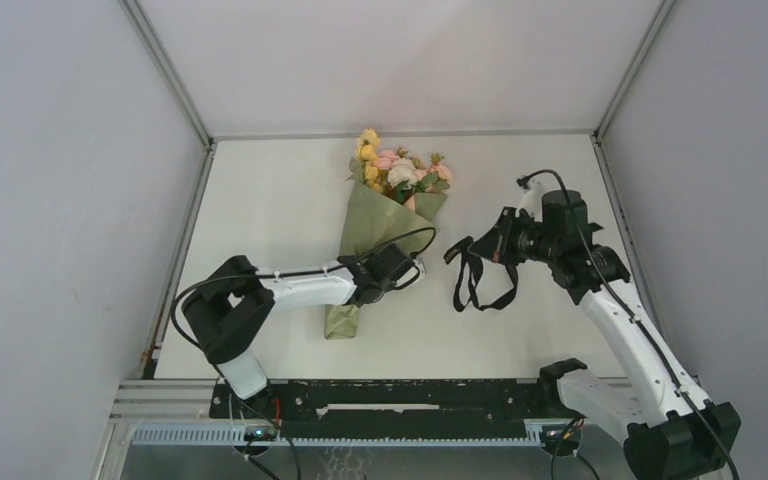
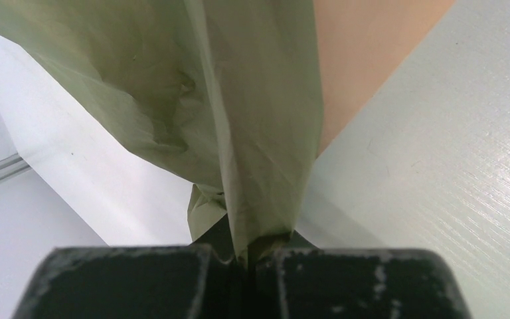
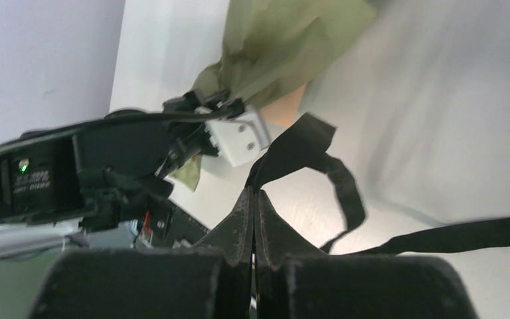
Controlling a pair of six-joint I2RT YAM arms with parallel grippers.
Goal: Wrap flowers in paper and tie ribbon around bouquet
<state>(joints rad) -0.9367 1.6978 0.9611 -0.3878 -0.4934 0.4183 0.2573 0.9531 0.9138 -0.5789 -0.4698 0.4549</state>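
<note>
The bouquet lies on the white table, an olive-green paper (image 1: 372, 228) cone with its narrow end toward the near edge. The yellow, pink and cream flowers (image 1: 400, 168) stick out of its far, wide end. My left gripper (image 1: 416, 269) is at the cone's right side, shut on a fold of the paper (image 2: 259, 133); the peach reverse side (image 2: 365, 60) shows behind it. Right of the bouquet, my right gripper (image 1: 474, 249) is shut on the black ribbon (image 1: 472, 287), which hangs in loops. In the right wrist view the ribbon (image 3: 346, 194) runs out from between the closed fingertips (image 3: 247, 211).
Grey walls close in the table on the left, right and far sides. A black rail (image 1: 390, 395) with both arm bases runs along the near edge. The left arm (image 3: 106, 159) reaches across in front of the right wrist camera.
</note>
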